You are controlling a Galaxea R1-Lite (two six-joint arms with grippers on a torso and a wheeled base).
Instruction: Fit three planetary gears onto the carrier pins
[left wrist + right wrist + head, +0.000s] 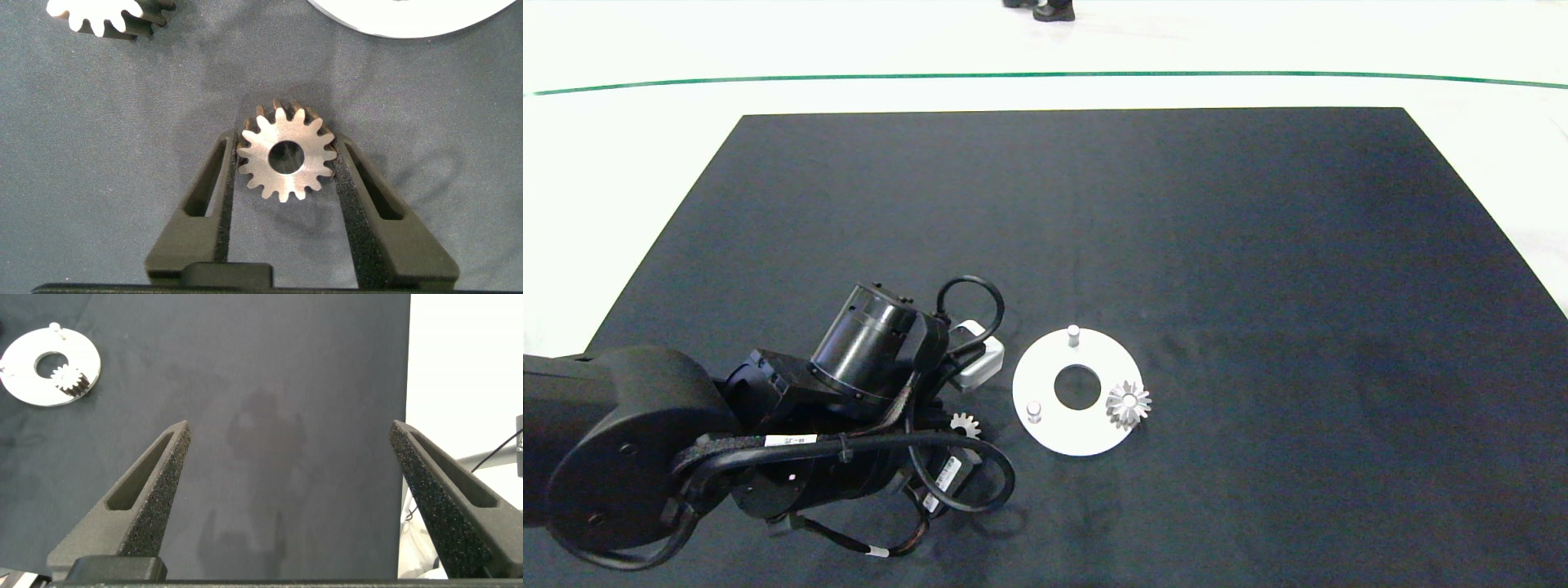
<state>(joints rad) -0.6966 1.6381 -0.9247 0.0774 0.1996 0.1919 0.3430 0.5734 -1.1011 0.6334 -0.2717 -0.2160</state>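
A silvery planetary gear [286, 157] sits between the two fingers of my left gripper [284, 145], which is shut on it just above the dark mat. Another planetary gear [98, 15] lies close by, and the white disc [409, 20] shows at the edge of that view. In the head view the disc [1058, 433] lies right of my left arm [866, 408], which hides the gripper. Two carrier pins [1073, 333] [1034, 409] stand bare, and one gear [1129, 403] sits on the disc's right side. A gear [965, 425] peeks out beside the wrist. My right gripper [290, 429] hangs open over bare mat, far from the disc [24, 376].
The black mat [1176, 229] covers the table, with white floor and a green line [1045, 75] beyond its far edge. A person's shoes [1054, 10] show at the top edge. The mat's edge and white floor [466, 367] lie beside my right gripper.
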